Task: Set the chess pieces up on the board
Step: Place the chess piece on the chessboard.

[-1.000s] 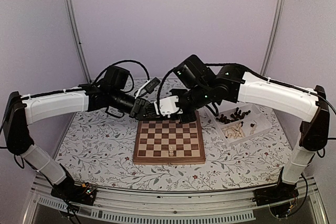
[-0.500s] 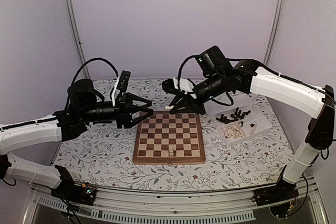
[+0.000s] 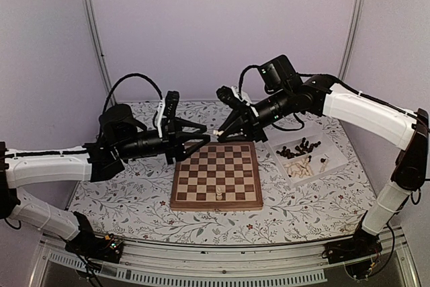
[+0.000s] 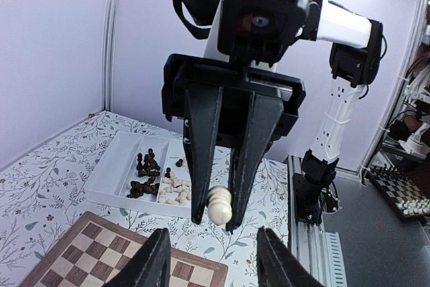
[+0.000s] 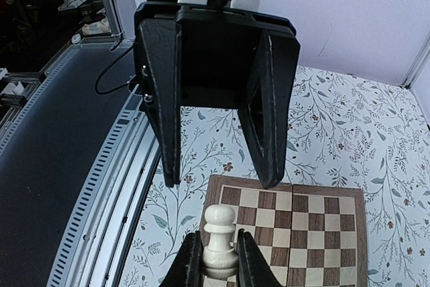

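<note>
My right gripper [image 3: 219, 132] hangs above the middle of the board's far edge, shut on a cream pawn [image 3: 217, 133]. In the right wrist view the pawn [image 5: 220, 223] stands upright between my fingers [image 5: 192, 260]. Facing it a short gap away, my left gripper [image 3: 201, 140] is open and holds nothing. The left wrist view looks straight at the right gripper [image 4: 216, 220] pinching the pawn [image 4: 220, 205]. One cream piece [image 3: 219, 193] stands on the board near its front edge.
A white partitioned tray [image 3: 334, 154] right of the board holds several dark pieces [image 3: 299, 148] and cream pieces [image 3: 304, 167]. Floral cloth [image 3: 121, 189] covers the table. Both arms reach in over the board's far edge.
The two grippers, together over the board's far edge a second ago, have drawn apart. My left gripper opened and pulled back left. The pawn stayed in the right gripper, which rose slightly.
</note>
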